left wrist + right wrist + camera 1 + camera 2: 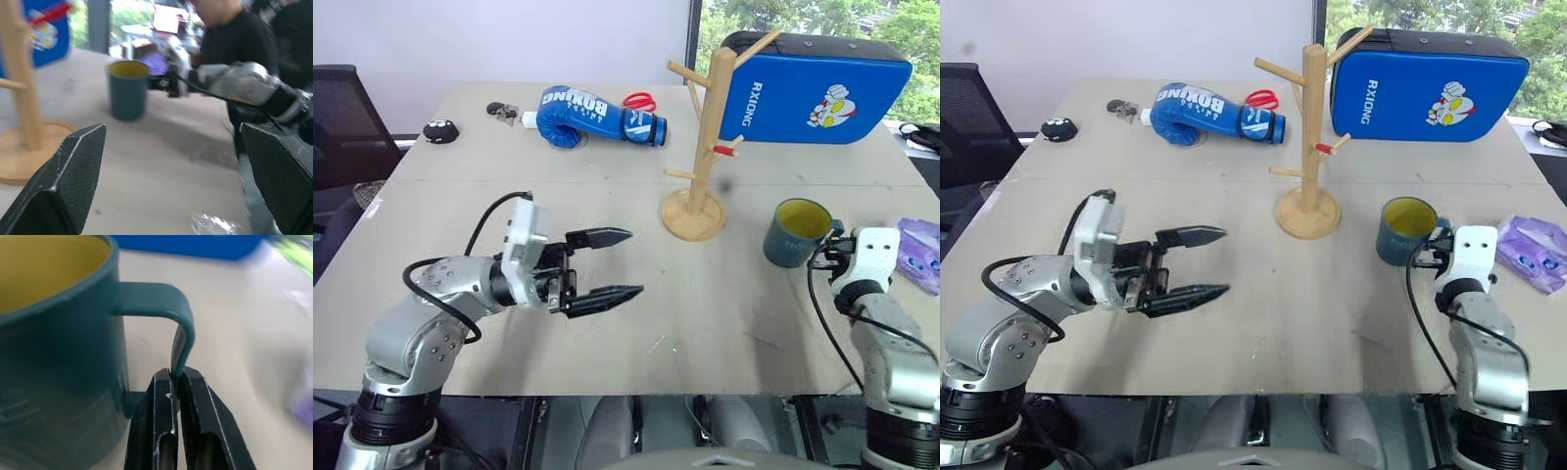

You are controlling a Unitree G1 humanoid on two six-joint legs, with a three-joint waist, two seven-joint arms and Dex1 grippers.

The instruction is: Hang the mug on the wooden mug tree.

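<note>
Step in hand: the grasp. The mug (797,233) has been taken by its handle and is judged ready to lift; whether its base has left the surface (724,323) cannot be told. It sits upright near the right edge of the surface, yellow inside showing, handle turned toward the right tool (177,378).

Right tool: closed down narrow, the two black fingers pinched on the vertical bar of the squarish handle, as seen in the right wrist view. Only the thin handle strip is gripped, so some swing of the mug is judged likely.

The wooden mug tree (703,147) stands upright on its round base toward the middle of the surface, nearer the far edge than the near one, apart from the mug. One peg is tipped red; no peg carries anything.

Next move, judged: the mug is to be raised clear, carried across to the tree, and the handle opening slid over an angled peg. The handle loop must be lined up with the peg tip, and the post must not be knocked.

Left tool (609,264): spread wide, nothing held, nothing touched, hovering over the near left part of the surface, pointing toward the mug.
</note>
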